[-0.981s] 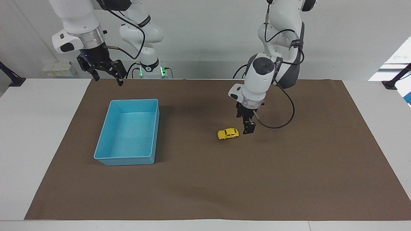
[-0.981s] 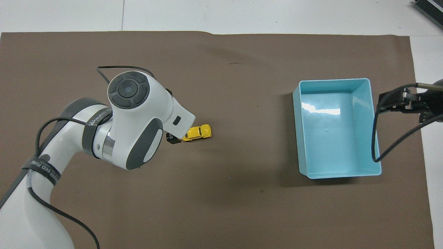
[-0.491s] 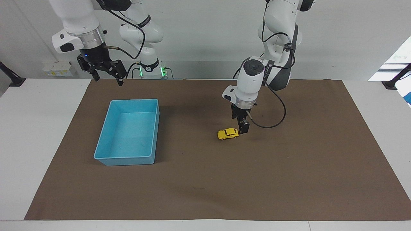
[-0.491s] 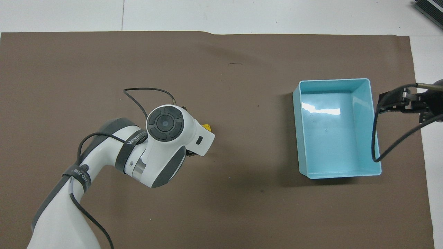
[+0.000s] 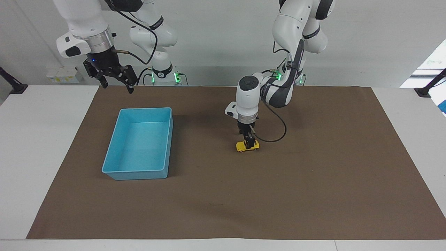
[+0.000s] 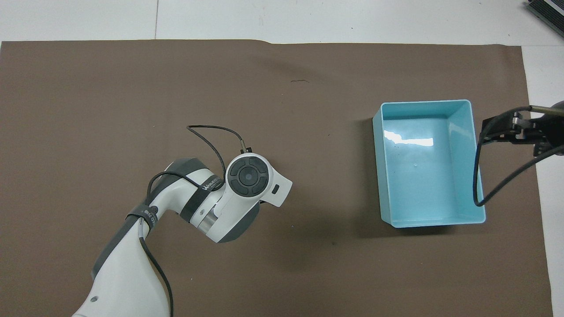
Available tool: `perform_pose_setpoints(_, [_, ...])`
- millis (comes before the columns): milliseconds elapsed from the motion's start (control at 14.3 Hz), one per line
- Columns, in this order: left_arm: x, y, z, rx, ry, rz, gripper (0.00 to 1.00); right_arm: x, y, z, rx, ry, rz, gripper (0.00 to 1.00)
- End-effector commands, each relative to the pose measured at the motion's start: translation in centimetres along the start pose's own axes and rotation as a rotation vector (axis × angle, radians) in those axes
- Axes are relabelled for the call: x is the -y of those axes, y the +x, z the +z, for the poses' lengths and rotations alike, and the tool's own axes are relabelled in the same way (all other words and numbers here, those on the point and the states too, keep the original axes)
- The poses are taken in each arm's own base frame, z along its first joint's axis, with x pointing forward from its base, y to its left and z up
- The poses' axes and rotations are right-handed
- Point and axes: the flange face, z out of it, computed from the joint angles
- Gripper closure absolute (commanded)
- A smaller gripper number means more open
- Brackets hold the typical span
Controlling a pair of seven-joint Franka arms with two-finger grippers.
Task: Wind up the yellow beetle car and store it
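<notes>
The yellow beetle car [image 5: 242, 147] stands on the brown mat near the table's middle. My left gripper [image 5: 249, 142] points straight down and is right on the car's roof, covering its middle. In the overhead view the left arm's wrist [image 6: 249, 176] hides both the car and the gripper. My right gripper [image 5: 115, 83] is open and empty; it waits in the air over the mat's edge, beside the blue bin's end nearer to the robots. It also shows in the overhead view [image 6: 506, 130].
An empty blue bin [image 5: 145, 109] stands on the mat toward the right arm's end of the table; it also shows in the overhead view [image 6: 425, 102]. The brown mat [image 5: 313, 181] covers most of the white table.
My left gripper has moved sideways from beside the car to directly over it and has come down onto it. The car and the right arm have not moved.
</notes>
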Motion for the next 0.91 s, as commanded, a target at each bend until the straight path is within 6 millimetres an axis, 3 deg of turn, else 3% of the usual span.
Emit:
perform_pose_setpoints(0, [0.1, -0.3, -0.4, 0.009, 0.025, -0.003, 0.00, -0.2, -0.2, 0.0, 0.009, 0.029, -0.011, 0.00])
perform_pose_setpoints(70, [0.0, -0.2, -0.3, 0.012, 0.024, -0.003, 0.00, -0.2, -0.2, 0.0, 0.009, 0.029, -0.011, 0.00])
perform_pose_setpoints(140, [-0.1, -0.3, -0.4, 0.017, 0.021, -0.003, 0.14, -0.2, -0.2, 0.0, 0.009, 0.029, -0.011, 0.00])
perform_pose_setpoints(280, [-0.1, -0.3, -0.4, 0.027, 0.023, 0.006, 0.95, -0.2, -0.2, 0.0, 0.009, 0.029, -0.011, 0.00])
perform_pose_setpoints(350, [0.2, -0.6, -0.2, 0.027, 0.023, 0.001, 1.00, -0.2, -0.2, 0.0, 0.009, 0.029, -0.011, 0.00])
perform_pose_setpoints(701, [0.6, -1.0, -0.2, 0.024, 0.026, 0.023, 1.00, -0.2, -0.2, 0.0, 0.009, 0.029, -0.011, 0.00])
perform_pose_setpoints(841, [1.4, -2.0, 0.2, 0.030, 0.022, 0.051, 1.00, -0.2, -0.2, 0.0, 0.009, 0.029, -0.011, 0.00])
